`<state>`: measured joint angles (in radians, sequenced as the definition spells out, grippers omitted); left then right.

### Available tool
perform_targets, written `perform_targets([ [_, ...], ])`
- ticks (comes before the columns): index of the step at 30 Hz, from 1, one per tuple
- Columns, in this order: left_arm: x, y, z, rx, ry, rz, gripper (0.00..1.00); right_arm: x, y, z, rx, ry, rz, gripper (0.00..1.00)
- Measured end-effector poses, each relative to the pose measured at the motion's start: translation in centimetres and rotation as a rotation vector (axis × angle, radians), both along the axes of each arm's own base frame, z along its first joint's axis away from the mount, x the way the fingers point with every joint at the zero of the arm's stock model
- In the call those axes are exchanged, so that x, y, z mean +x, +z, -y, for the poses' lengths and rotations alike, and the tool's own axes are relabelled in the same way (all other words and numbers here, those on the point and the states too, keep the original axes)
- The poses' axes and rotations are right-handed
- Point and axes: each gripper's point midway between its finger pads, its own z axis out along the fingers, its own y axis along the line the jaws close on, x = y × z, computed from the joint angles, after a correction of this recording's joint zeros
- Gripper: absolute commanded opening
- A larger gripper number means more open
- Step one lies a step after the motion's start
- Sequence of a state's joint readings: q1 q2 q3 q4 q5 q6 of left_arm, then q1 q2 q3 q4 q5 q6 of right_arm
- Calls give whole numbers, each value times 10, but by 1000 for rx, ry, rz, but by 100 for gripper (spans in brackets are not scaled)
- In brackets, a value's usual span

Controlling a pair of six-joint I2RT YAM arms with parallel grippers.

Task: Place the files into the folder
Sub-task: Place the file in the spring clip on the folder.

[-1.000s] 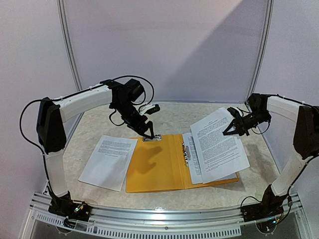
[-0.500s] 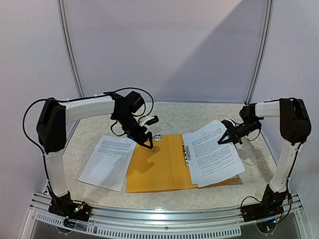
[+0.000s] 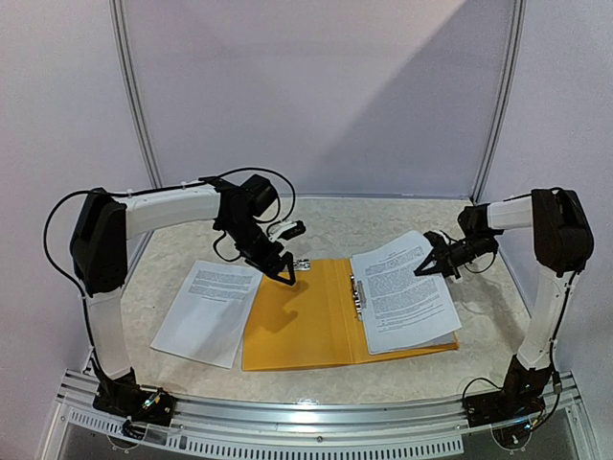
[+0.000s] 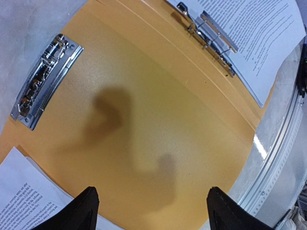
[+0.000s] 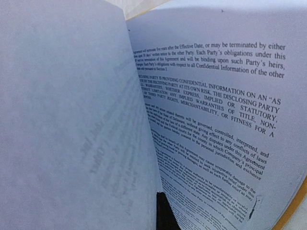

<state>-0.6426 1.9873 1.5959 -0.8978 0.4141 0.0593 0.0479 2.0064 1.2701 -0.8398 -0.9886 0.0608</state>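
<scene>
1. Nearest me, a stack of sheets lies on the surface (image 3: 335, 222) left of the open folder (image 3: 297, 321), not yet filed.
2. My left fingers (image 3: 285, 276) hang released above the folder's far edge, beside its fixed metal clip (image 4: 46, 79).
3. My right fingers (image 3: 424, 269) pinch the top file (image 3: 402, 287), lowering it onto the folder's right half.

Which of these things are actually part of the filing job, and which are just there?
Part of the job:
orange folder, lying open
printed sheets on its right half
loose sheets left of it
silver clip at the folder's far edge

Just there:
nothing on the table
</scene>
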Motion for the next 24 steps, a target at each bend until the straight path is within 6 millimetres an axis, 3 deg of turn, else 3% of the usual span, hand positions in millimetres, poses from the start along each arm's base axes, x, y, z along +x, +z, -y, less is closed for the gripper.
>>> perform_targets([
  [15, 2, 2, 0, -1, 6, 6, 80, -4, -2, -8, 0, 18, -7, 2],
  [19, 3, 3, 0, -2, 6, 8, 80, -5, -3, -7, -7, 16, -14, 35],
  [21, 4, 5, 1, -5, 6, 12, 80, -5, -5, -6, -18, 21, -6, 65],
  [22, 5, 5, 1, -6, 6, 14, 80, -6, -6, -6, -23, 17, -18, 90],
  [23, 5, 6, 1, -8, 7, 16, 80, -6, -7, -5, -31, 16, -21, 98],
  [24, 6, 7, 2, -9, 7, 17, 80, -6, -8, -4, -39, 16, -22, 99],
])
